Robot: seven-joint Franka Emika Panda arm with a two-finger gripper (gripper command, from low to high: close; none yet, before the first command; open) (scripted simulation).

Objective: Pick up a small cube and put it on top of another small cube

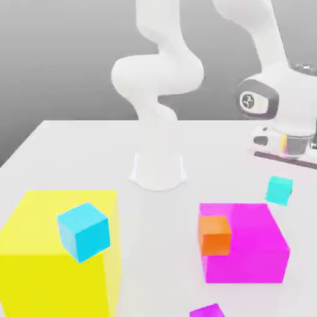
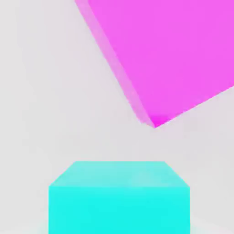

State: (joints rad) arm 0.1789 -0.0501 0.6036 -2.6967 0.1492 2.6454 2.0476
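Observation:
The small cube [image 1: 279, 190] is plain turquoise and sits just below my gripper [image 1: 286, 155] at the exterior view's right, beside the far right corner of the big magenta block [image 1: 244, 244]. In the hand view the small cube [image 2: 119, 196] lies very close to the camera and centred, with a corner of the magenta block [image 2: 169, 55] beyond it. My gripper is clear of this cube. The other small cube is out of the hand view.
A big yellow block [image 1: 56, 260] stands at the exterior view's left with a sky-blue cube [image 1: 83, 231] in front of it. An orange cube [image 1: 215, 235] overlaps the magenta block's left side. A small magenta piece [image 1: 207, 311] shows at the lower edge. The arm's white base [image 1: 158, 170] stands mid-table.

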